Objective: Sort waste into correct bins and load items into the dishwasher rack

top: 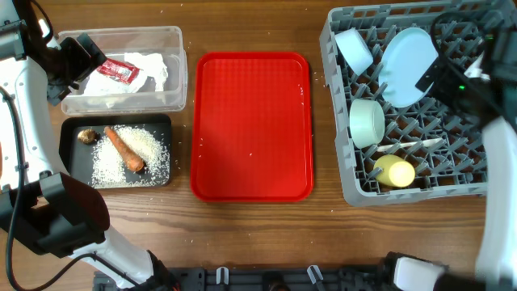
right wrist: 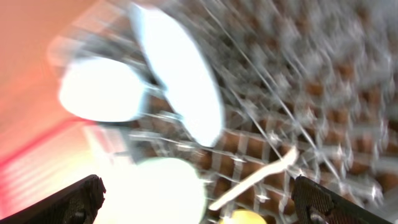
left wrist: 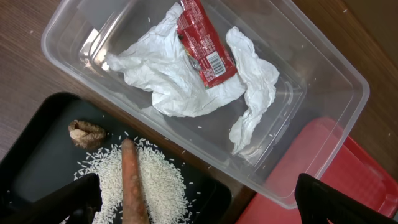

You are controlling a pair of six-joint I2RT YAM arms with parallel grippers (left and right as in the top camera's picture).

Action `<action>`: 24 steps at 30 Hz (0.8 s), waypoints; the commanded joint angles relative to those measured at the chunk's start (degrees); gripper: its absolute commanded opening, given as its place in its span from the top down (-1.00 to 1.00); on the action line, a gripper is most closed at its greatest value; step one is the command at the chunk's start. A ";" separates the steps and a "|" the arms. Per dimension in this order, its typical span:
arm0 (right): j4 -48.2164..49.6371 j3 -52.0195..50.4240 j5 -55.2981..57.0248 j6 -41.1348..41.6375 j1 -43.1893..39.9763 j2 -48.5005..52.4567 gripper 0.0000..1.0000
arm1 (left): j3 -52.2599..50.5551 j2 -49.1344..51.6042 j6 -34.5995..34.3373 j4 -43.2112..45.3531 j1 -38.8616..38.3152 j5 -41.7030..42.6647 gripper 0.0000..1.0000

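Left gripper (left wrist: pixel 198 190): released, fingers (left wrist: pixel 68 202) wide apart, nothing between them. I have it hanging over the far left of the table (top: pixel 323 234), above the tub (top: pixel 174 101).

Tub, far left: napkin (left wrist: pixel 168 74) spread over the bottom, wrapper (left wrist: pixel 202 43) lying on top of it.

Black tray, near left, just beside the tub: rice (top: pixel 149 145) in a loose heap, carrot (top: pixel 125 151) lying across it, lump (top: pixel 86 136) at the far left corner, close to the rice.

Red tray (top: pixel 252 121), middle of the table: a few white specks on it.

Right gripper (right wrist: pixel 199 193): released as well, fingers spread to the lower corners of my wrist view, nothing held. That view is badly smeared. I have it over the rack (top: pixel 343 174), at the right.

Rack: plate (top: pixel 408 55) stands on edge at the far side. Blue bowl (top: pixel 354 48) on its side, left of the plate. Green bowl (top: pixel 367 123) on its side, nearer. Spoon (top: pixel 412 145) lies across the pegs right of the green bowl. Cup (top: pixel 394 171) on its side by the near edge.
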 commanded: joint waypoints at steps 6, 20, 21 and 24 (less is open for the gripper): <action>-3.48 2.23 -7.93 -7.21 0.17 -26.53 -1.00 | 0.11 -0.90 -0.50 0.00 0.24 -0.35 -1.00; 48.76 -64.11 -3.82 -11.76 8.02 -62.01 -1.00 | 0.11 -0.90 -0.50 0.00 0.24 -0.35 -1.00; 51.34 -68.78 -1.99 -9.25 8.74 -65.75 -0.99 | 0.11 -0.90 -0.50 0.00 0.24 -0.35 -1.00; 58.21 -78.68 -1.27 -8.57 10.49 -74.27 -1.00 | 0.11 -0.90 -0.50 0.00 0.24 -0.35 -1.00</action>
